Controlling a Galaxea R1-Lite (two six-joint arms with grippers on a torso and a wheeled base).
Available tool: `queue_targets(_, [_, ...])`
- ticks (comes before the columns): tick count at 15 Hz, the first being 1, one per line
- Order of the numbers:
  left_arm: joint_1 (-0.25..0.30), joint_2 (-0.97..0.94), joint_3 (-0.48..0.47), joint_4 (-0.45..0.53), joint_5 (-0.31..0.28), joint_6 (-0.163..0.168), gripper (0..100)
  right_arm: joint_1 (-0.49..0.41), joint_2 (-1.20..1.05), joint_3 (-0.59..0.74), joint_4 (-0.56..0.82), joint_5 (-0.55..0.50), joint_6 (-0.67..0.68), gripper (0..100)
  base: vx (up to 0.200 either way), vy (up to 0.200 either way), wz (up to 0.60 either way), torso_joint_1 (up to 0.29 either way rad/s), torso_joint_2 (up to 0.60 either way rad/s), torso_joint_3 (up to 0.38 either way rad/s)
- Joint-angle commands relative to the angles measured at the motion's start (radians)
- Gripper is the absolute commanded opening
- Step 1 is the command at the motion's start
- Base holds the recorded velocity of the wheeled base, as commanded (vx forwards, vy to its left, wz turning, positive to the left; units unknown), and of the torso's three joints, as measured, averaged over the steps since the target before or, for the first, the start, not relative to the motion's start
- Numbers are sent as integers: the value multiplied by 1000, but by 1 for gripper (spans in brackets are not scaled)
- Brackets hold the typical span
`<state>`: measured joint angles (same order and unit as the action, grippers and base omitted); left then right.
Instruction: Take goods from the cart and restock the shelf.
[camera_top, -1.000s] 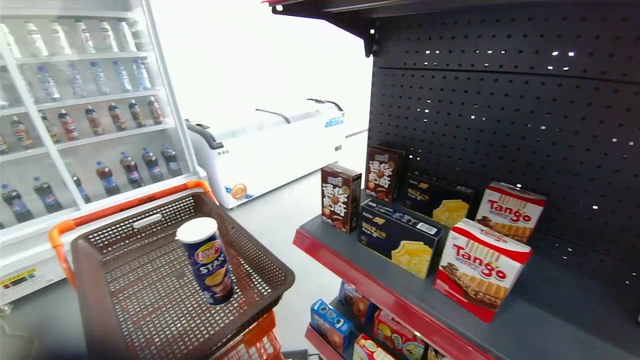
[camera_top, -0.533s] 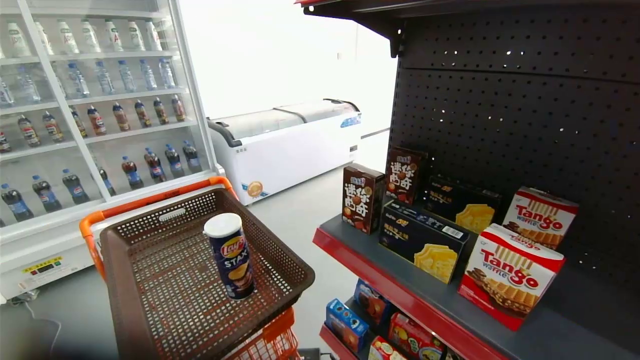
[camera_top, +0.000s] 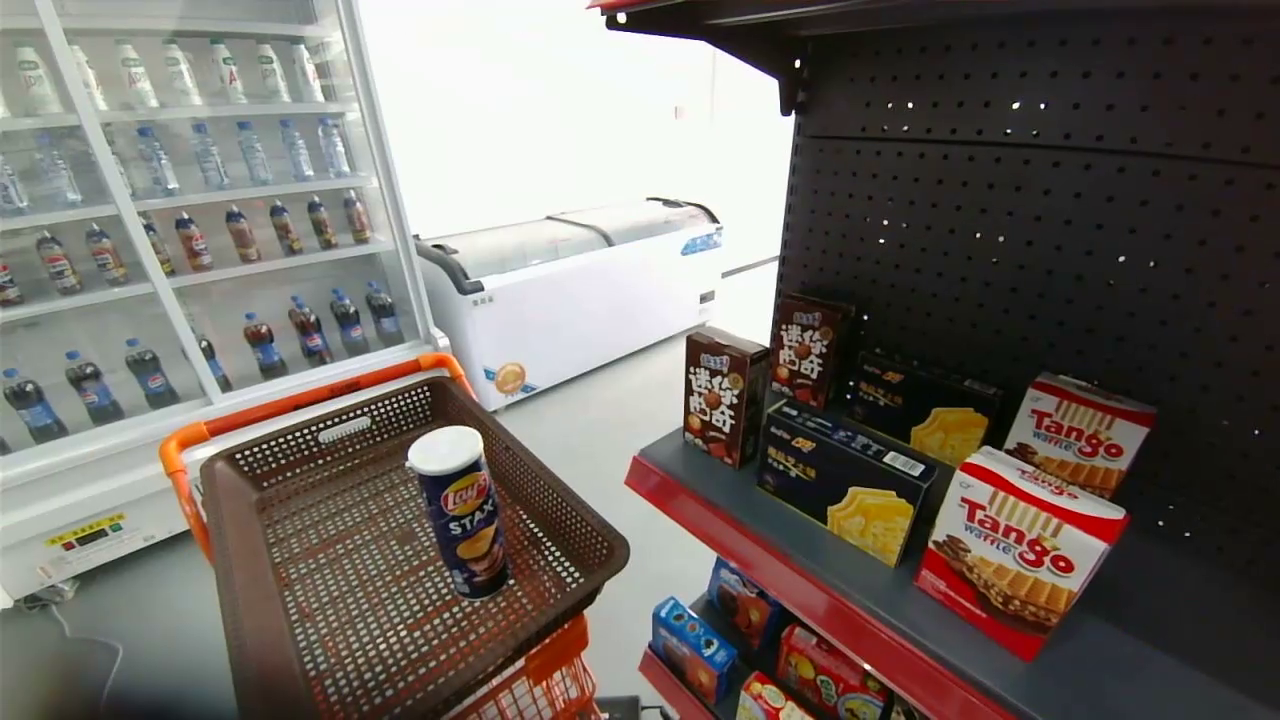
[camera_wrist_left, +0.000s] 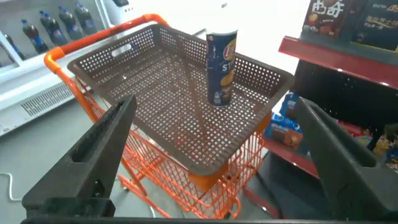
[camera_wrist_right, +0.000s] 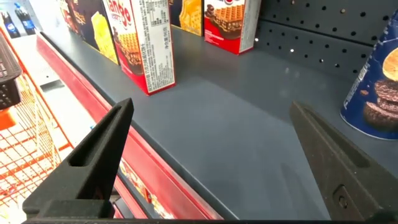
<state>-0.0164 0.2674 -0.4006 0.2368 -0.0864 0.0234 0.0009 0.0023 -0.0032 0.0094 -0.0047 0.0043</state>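
Both gape wide and empty: the left gripper (camera_wrist_left: 214, 106) facing the cart basket (camera_wrist_left: 149, 87) where the chips can (camera_wrist_left: 221, 68) stands upright, the right gripper (camera_wrist_right: 211, 107) over the shelf (camera_wrist_right: 249, 155) near a blue cookie pack (camera_wrist_right: 379, 87).

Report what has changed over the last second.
The left gripper rose and the head camera shifted: the whole picture slid rightward early on, then held steady. No goods moved, and nothing was taken hold of or let go. The chips can stands upright in the cart basket as before, and the boxes sit unchanged on the shelf.
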Motion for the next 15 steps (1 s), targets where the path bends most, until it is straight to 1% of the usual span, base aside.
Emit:
queue_targets(1, [-7,286,-116,-4,-3,0,100,1,2,0,0,0,0,100,0,0,0,0,0,0])
queue_targets(2, [-24,404,-135,-33,8,13,100,1,1,0,0,0,0,100,0,0,0,0,0,0])
queue_targets(3, [-25,473,-135,-79,22,12,100,1,1,0,0,0,0,100,0,0,0,0,0,0])
queue_targets(4, [-22,519,-133,-106,20,13,100,1,1,0,0,0,0,100,0,0,0,0,0,0])
queue_targets(6, [-30,596,-132,-140,8,32,100,1,1,0,0,0,0,100,0,0,0,0,0,0])
queue_targets(7, [-27,664,-122,-189,-7,49,100,1,2,0,0,0,0,100,0,0,0,0,0,0])
queue_targets(8, [-27,696,-119,-215,-9,58,100,1,1,0,0,0,0,100,0,0,0,0,0,0])
queue_targets(9, [-27,748,-99,-280,-12,96,100,1,1,0,0,0,0,100,0,0,0,0,0,0])
queue_targets(10, [-27,776,-84,-324,-10,112,100,1,1,0,0,0,0,100,0,0,0,0,0,0])
queue_targets(11, [-25,842,-53,-427,-10,118,100,1,1,0,0,0,0,100,0,0,0,0,0,0])
queue_targets(12, [-22,875,-30,-482,-9,118,100,1,2,0,0,-1,0,100,0,0,0,0,0,0])
queue_targets(14, [-27,967,25,-665,-10,118,100,1,1,0,0,-1,0,100,0,0,0,0,0,0])
queue_targets(15, [-28,977,29,-680,-10,118,100,1,2,0,0,0,0,100,0,0,0,0,0,0])
